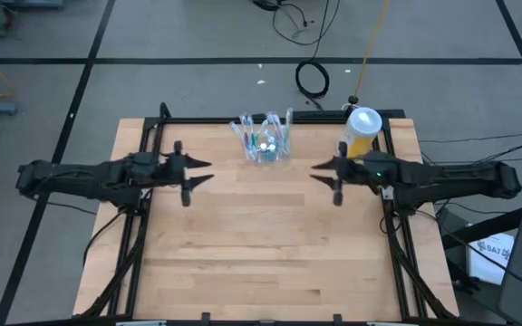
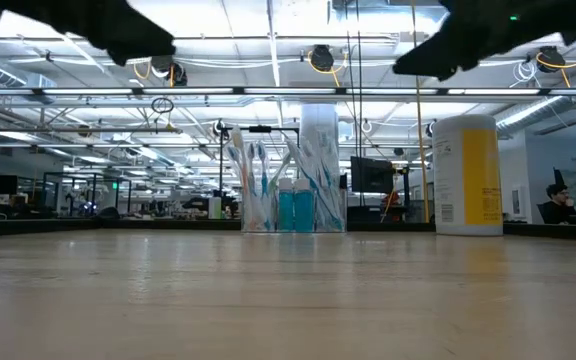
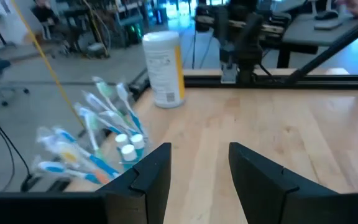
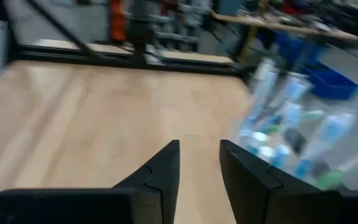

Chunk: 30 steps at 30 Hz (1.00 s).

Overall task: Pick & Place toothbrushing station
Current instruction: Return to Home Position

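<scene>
The left hand hangs over the left part of the bench, pointing inward. Its own wrist view shows its fingers set moderately wide with only bare wood between them, which can also be read from overhead.

Towards the far edge, near the middle, stands the toothbrushing station, upright and full of toothbrushes. From above it is a tangle of clear plastic. The low view shows it as a tall see-through holder with blue and white brushes standing on end.

To its right, well apart from it, the yellow canister stands upright by the far right corner. Its white lid shows best from overhead.

The right hand faces the left one, just in front of the canister. Its fingers are narrowly parted and hold nothing.
</scene>
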{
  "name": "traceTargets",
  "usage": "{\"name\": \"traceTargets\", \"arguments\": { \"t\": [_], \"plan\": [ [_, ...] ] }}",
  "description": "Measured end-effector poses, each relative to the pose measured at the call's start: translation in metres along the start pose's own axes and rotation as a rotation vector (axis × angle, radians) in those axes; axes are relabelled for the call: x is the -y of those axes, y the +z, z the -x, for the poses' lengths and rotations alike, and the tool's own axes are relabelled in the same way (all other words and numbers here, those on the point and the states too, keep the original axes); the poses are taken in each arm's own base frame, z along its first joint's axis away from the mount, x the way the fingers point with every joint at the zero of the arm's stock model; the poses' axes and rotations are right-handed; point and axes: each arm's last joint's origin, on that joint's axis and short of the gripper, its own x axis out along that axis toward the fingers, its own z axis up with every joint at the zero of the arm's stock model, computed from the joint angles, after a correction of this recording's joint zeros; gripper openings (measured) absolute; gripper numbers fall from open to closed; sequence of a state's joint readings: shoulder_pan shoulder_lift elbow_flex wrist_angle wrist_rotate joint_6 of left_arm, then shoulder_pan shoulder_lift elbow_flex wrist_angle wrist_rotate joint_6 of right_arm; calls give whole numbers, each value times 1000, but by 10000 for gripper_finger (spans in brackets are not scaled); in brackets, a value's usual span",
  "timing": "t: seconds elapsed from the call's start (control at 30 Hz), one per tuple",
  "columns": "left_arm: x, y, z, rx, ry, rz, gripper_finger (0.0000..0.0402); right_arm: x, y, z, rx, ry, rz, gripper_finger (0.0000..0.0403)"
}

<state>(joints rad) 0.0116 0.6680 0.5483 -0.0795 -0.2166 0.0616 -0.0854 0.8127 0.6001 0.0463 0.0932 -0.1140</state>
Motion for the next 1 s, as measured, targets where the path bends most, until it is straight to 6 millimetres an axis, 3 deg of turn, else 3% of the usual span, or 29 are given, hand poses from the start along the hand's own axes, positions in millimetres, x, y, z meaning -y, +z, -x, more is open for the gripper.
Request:
{"name": "traceTargets", "arguments": {
  "t": [0.23, 0.47, 0.67, 1.0],
  "plan": [
    [-6, -33, 30, 83, 58, -34, 168, -13, -36, 29, 161, 68, 93, 89],
    [-8, -55, 45, 177, 68, -53, 168, -18, -71, 48, 283, 202, 164, 57],
    [-10, -64, 56, 214, 71, -59, 168, -17, -80, 62, 379, 183, 165, 7],
    [-8, -89, 56, 183, 65, -23, 168, -18, -101, 65, 387, 188, 108, 2]
  ]
}}
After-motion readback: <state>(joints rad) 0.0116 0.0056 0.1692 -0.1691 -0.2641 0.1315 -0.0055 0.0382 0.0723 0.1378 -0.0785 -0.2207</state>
